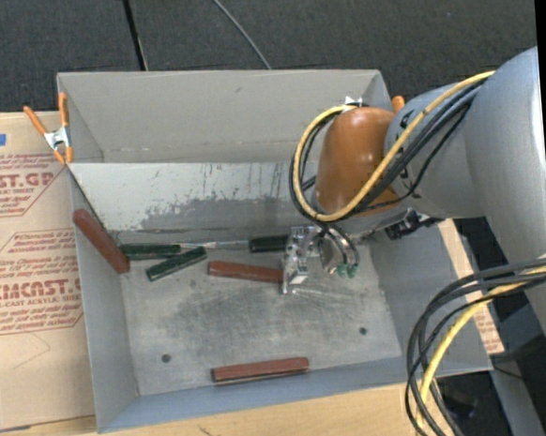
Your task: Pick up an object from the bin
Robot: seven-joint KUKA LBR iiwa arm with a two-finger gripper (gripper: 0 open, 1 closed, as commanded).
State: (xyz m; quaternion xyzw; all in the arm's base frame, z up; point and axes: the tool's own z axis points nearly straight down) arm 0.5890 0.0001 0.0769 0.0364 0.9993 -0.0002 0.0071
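Down near the middle of the bin [216,330], toward its right, the gripper [298,269] hung right at the end of a flat reddish-brown bar [239,270] lying slantwise on the floor. Open or closed? I couldn't tell from where I stood, and I saw nothing plainly held. My worry: the bar looked thin and lay flat on the metal, so a grab at its very tip could pivot it away or let it slide off. Smooth, hard-looking sticks, all of them: two dark green ones [173,260] just left, another brown one [260,369] along the front wall, one more [101,241] propped against the left wall. Scuffed grey steel underneath.
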